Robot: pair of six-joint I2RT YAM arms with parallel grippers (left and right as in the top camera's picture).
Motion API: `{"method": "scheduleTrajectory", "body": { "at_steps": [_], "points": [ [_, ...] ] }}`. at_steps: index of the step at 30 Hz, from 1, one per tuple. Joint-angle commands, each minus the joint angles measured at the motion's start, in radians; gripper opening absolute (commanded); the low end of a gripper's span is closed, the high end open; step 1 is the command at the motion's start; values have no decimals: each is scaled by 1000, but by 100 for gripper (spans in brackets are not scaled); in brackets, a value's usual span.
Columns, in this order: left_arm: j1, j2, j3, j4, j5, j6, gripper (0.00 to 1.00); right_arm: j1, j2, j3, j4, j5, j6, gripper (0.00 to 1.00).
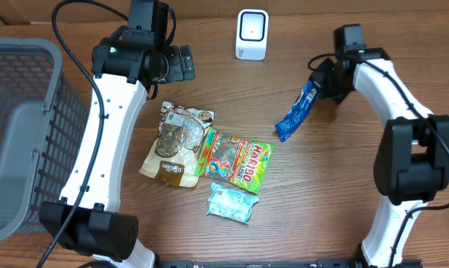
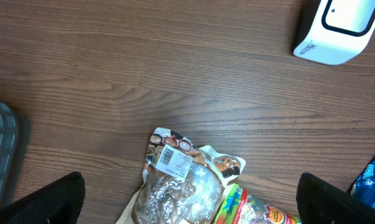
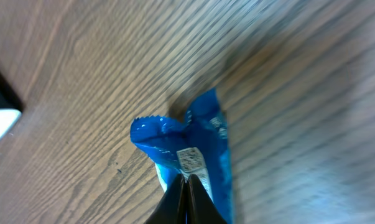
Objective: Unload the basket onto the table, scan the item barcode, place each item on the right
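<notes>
Got the right hand (image 1: 320,80) pressed together on the upper end of a blue packet (image 1: 295,113), pinching it over the right half of the bench (image 1: 321,208). Looks tilted from overhead, upper end in the grip, lower end pointing toward the middle of the bench. Can't tell about that lower end: touching the wood or hanging just above it. Seen from the right wrist, dark fingers (image 3: 171,208) clamped tight on the crinkled blue wrapper, right next to a small white label (image 3: 188,160), too blurry to read

Spotted the white scanner (image 1: 252,34) standing at the far edge, between the two arms, up and to the left of the packet and clearly apart from it

Got the left hand (image 1: 181,63) spread wide, hanging above the bench to the left of the scanner. Shows up in its own wrist view as two black fingers (image 2: 47,202) at the bottom corners, with a brown snack bag (image 2: 181,186) lying flat between them lower in the view

Also lying around mid-bench: a green candy bag (image 1: 235,158) touching the right side of the snack bag, and a pale blue packet (image 1: 233,201) just below the candy bag. Plus a grey basket (image 1: 23,134) off at the left edge
</notes>
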Motion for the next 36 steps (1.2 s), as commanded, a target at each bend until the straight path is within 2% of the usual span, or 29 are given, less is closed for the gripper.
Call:
{"method": "scheduleTrajectory", "body": {
  "at_steps": [1, 10, 16, 19, 21, 27, 32, 36],
  "points": [
    [4, -15, 16, 0, -5, 23, 100, 34, 61, -14, 26, -2, -3, 4],
    [4, -15, 16, 0, -6, 23, 100, 43, 113, -13, 60, -37, -3, 4],
    [4, -15, 16, 0, -6, 23, 100, 43, 113, -13, 127, -137, -188, 4],
    [4, -15, 16, 0, -6, 23, 100, 43, 113, -9, 160, -251, -369, 5],
    [4, -15, 16, 0, -6, 23, 100, 39, 110, 15, 128, -316, -454, 8],
    [4, -15, 16, 0, -6, 23, 100, -37, 15, 155, -103, -372, -413, 13],
    [3, -15, 16, 0, -5, 23, 100, -126, -90, 176, -277, -340, -343, 25],
    [3, -15, 16, 0, -6, 23, 100, -162, -89, 132, -319, -327, -344, 45]
  ]
}}
